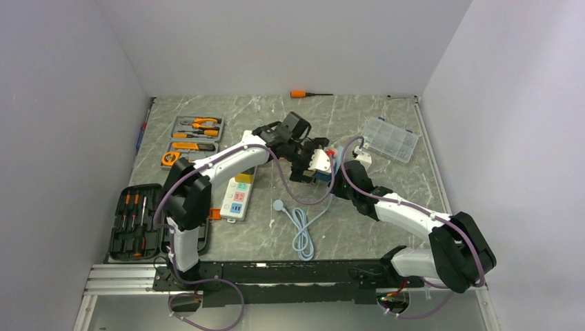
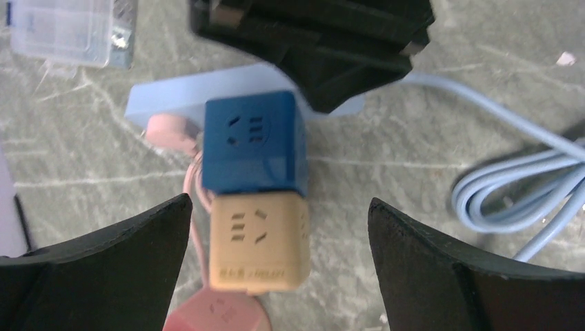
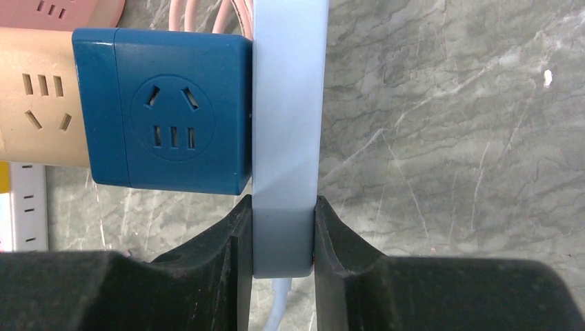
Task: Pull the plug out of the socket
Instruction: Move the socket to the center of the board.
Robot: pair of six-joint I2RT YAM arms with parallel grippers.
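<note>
A: Right gripper (image 3: 283, 219) status?
B: It's clamping one end of the light-blue strip (image 3: 288, 103) — jaws nearly closed, one pad pressing on each side of it.
A: Left gripper (image 2: 279, 210)?
B: It's hovering over the adapter stack with jaws spread as wide as they go, gripping nothing. Its fingers (image 2: 124, 255) are sitting either side of the tan cube adapter (image 2: 256, 238), with a clear gap on both sides.
A: What's in the stack?
B: The blue cube adapter (image 2: 252, 141) is sitting against the face of the light-blue strip, and the tan cube is butting against the blue one's outer side. A pink round disc (image 2: 217, 314) is showing just past the tan cube, with a pink cable running beside the cubes.
A: Where's the white power strip (image 1: 236, 198)?
B: It's lying flat on the marble table (image 1: 255, 110), left of centre, with its far end passing under the left arm. Neither gripper is touching it — both are working to its right, near the centre.
A: Is anything plugged into it?
B: Can't tell, it's too small in the top view.
A: Anything else close by?
B: A light-blue cable (image 1: 301, 238) is lying coiled on the table, nearer the arm bases.
</note>
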